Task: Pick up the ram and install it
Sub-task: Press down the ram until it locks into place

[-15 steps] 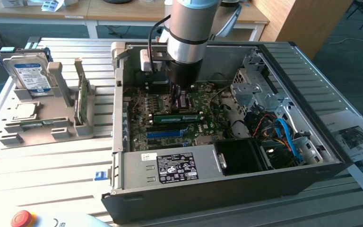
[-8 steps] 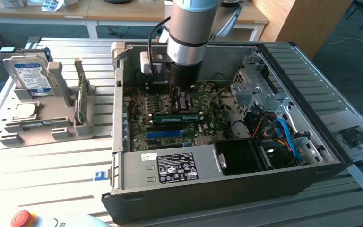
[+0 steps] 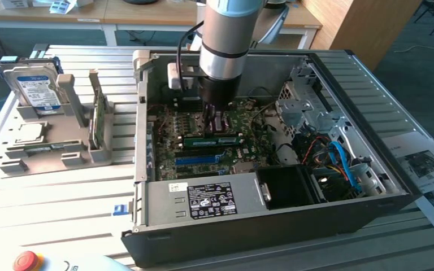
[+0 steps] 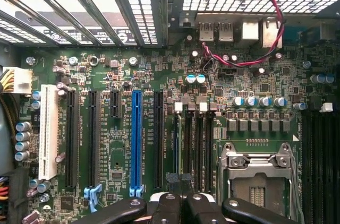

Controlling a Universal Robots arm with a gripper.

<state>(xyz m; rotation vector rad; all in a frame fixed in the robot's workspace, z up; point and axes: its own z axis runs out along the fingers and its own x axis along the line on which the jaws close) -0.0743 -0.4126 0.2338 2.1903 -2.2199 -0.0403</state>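
Gripper (image 4: 180,203) pressed together over the memory slots (image 4: 192,144); ram (image 3: 211,138) sits in motherboard (image 4: 122,75), looks seated.

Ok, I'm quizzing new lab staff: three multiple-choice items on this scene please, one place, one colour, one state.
1. Where is the gripper? A over the holder; B inside the computer case, above the motherboard; C beside the red button.
2. The hard drive's label is: A blue; B yellow; C red.
3. The gripper is: A wide open; B shut; C clamped on the hard drive.
Answers: 1 B, the arm reaches down into the open case. 2 A, the label shows blue. 3 B, its fingers meet in the wrist view.
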